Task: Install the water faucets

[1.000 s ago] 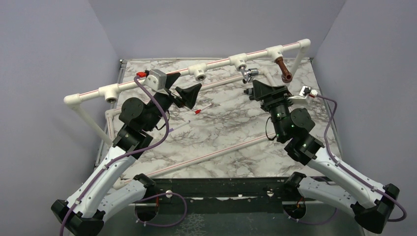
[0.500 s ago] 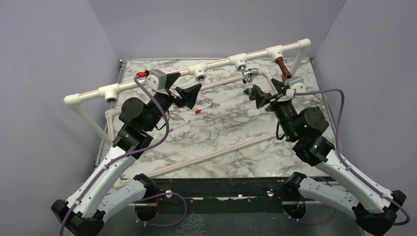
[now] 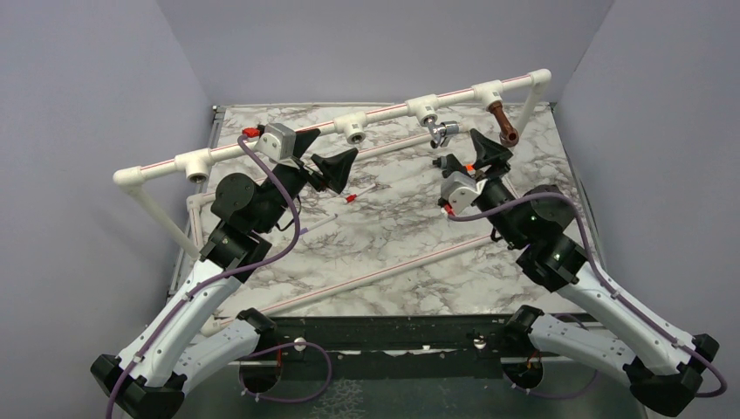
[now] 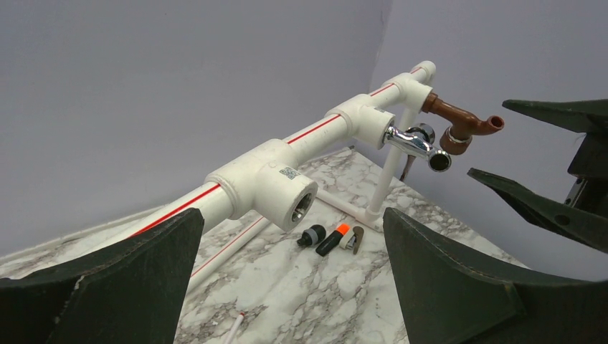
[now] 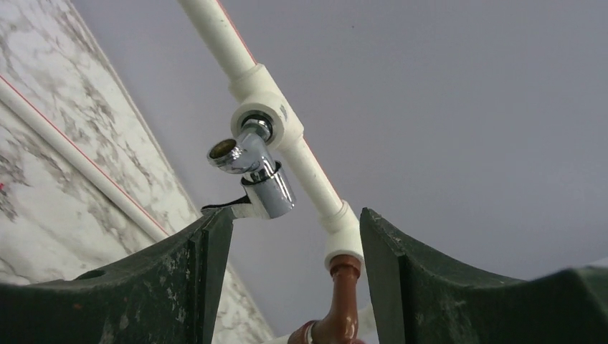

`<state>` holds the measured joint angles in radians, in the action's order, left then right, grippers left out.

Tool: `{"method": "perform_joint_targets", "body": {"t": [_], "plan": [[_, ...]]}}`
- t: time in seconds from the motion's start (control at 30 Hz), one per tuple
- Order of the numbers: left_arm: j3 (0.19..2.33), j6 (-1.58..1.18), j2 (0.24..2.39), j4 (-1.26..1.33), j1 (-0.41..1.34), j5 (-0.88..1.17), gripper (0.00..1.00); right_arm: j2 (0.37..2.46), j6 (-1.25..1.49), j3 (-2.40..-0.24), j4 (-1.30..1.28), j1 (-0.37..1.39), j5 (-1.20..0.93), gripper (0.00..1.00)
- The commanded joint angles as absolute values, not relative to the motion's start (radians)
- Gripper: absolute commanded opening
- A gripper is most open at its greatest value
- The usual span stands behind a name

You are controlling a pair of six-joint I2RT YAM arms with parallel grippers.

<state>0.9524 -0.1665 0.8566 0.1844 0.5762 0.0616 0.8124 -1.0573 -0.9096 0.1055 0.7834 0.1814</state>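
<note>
Chrome faucet (image 5: 252,172), seated in a white tee socket (image 5: 276,115) with its axis pointing out from the pipe (image 5: 215,29), is framed just ahead of the partly open, empty right gripper (image 5: 290,215); the wide-open, empty left gripper (image 3: 325,154) is seen farther off.

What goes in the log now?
chrome faucet: mounted | brown faucet: mounted | right end effector: open | left end effector: open
</note>
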Motion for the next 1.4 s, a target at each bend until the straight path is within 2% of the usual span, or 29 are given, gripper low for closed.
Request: {"method": "perform_joint_targets", "body": {"t": [0.0,0.33,0.73,1.07,1.13,1.23,1.37], "plan": [[0.945,-0.152,0.846,0.192,0.578,0.045,0.96,0.86,-1.335,-0.941,0.102,0.78,0.081,0.7],[0.945,-0.158,0.836,0.194,0.578,0.051,0.96,0.978,-1.45,-0.965,0.215,0.779,0.082,0.69],[0.945,-0.156,0.835,0.195,0.581,0.049,0.96,1.09,-1.462,-0.992,0.298,0.78,0.187,0.54],[0.945,-0.154,0.835,0.193,0.584,0.046,0.96,1.157,-1.43,-1.032,0.285,0.778,0.258,0.3],[0.943,-0.153,0.834,0.193,0.586,0.045,0.96,1.164,-1.406,-1.036,0.273,0.778,0.264,0.22],[0.943,-0.153,0.834,0.193,0.586,0.045,0.97,1.17,-1.357,-1.041,0.253,0.778,0.268,0.02],[0.943,-0.153,0.836,0.194,0.585,0.045,0.96,1.16,-1.232,-1.034,0.268,0.778,0.238,0.01]]}}
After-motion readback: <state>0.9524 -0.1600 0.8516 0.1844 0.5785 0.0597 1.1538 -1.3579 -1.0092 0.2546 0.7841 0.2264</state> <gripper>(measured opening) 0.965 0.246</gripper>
